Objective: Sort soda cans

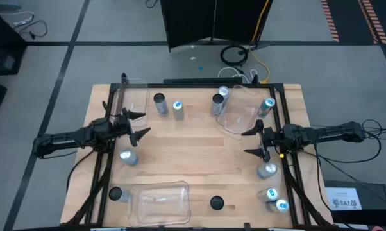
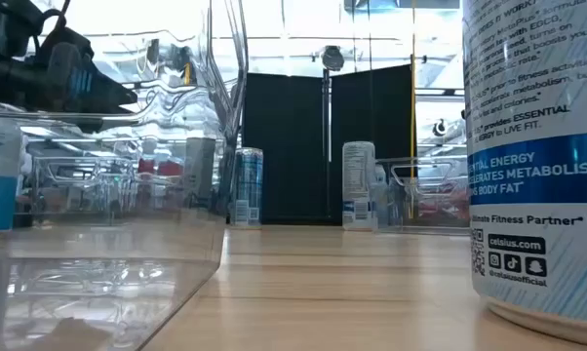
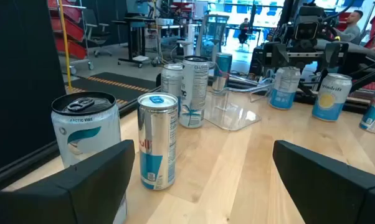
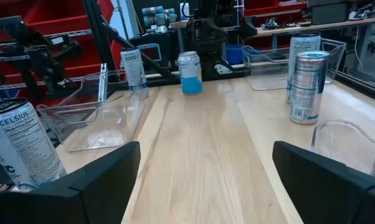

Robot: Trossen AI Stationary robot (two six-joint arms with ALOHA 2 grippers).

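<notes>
Nearest the low camera: Celsius can (image 2: 537, 156) fills the right edge of that view, upright on the table (image 2: 352, 283); front clear tray (image 2: 98, 283) takes the lower left.

High view, left to right:
- Left gripper (image 1: 140, 124) at mid-left of the frame, fingers spread wide, nothing between them, off the table surface as far as I can tell.
- Dark-top can (image 1: 115, 194) upright at lower left, just beside the front tray's left end.
- Plain silver can (image 1: 129, 156) upright, just below the left gripper.
- Rear-left clear tray (image 1: 134, 96) at upper left, no can visible inside.
- Dark-top can (image 1: 159, 103) and blue-top can (image 1: 177, 108) upright side by side at upper centre-left. Left wrist view shows the same pair close ahead: dark-top (image 3: 88, 130), blue-top (image 3: 157, 140).
- Dark-top can (image 1: 217, 203) alone at lower centre.
- Two more cans (image 1: 220, 100) at upper centre, against the left edge of the tilted clear tray (image 1: 241, 115).
- Right gripper (image 1: 254, 141) at mid-right, fingers also wide apart, holding nothing, just below that tray.
- Blue-top can (image 1: 267, 106) at upper right, standing upright just beside the tray's right rim.
- Silver can (image 1: 267, 169) just below the right gripper.
- Two blue-top cans (image 1: 276, 199) at lower right, near each other.

No can is gripped by either arm.
</notes>
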